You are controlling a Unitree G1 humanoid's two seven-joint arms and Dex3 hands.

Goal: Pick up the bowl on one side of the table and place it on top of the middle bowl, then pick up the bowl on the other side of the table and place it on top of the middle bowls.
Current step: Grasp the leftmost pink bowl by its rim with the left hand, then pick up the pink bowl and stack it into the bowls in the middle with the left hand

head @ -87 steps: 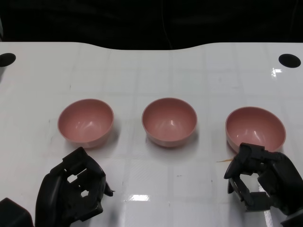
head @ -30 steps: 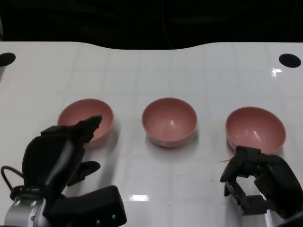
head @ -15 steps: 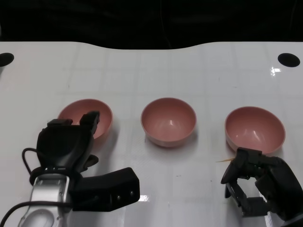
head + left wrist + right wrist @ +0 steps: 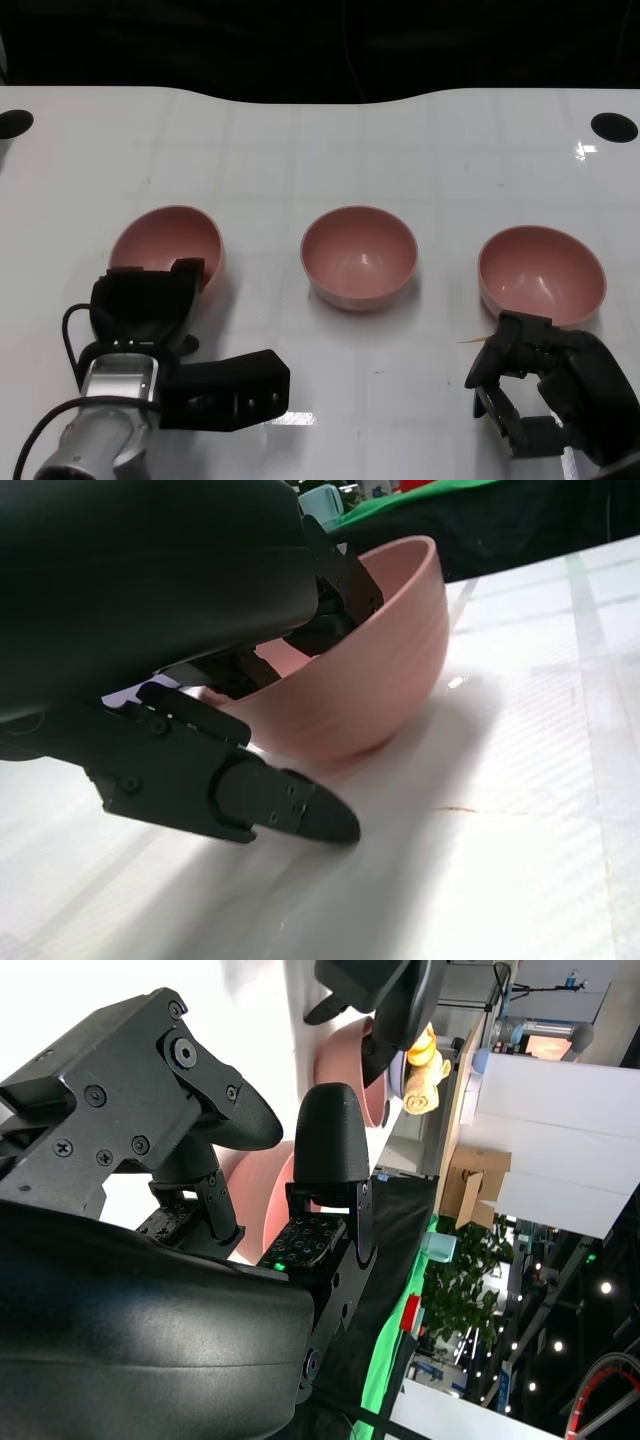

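Nearest the robot, the right hand (image 4: 545, 395) sits low at the table's (image 4: 320, 140) front edge with its fingers curled in on nothing, just in front of the right bowl (image 4: 541, 275) and not touching it. On the other side, the left hand (image 4: 148, 300) is at the near rim of the left bowl (image 4: 166, 245). The left wrist view shows fingers (image 4: 320, 590) reaching over the rim into the bowl while a lower fingertip (image 4: 290, 810) lies on the table beside the wall, apart from it. So the fingers straddle the rim but the clamp does not look complete, and the bowl appears tipped toward the hand.

The step in hand looks like the first pickup, on the left side. The next move calls for closing the fingers on the rim, lifting the bowl free, carrying it right and lowering it into the middle bowl (image 4: 358, 255), which stands upright and well apart from both others. A loose pinch on the thin rim could let the bowl slip or slide.

Farther back, two dark round holes (image 4: 612, 127) mark the table's far corners, and nothing stands in the path between left and middle bowl
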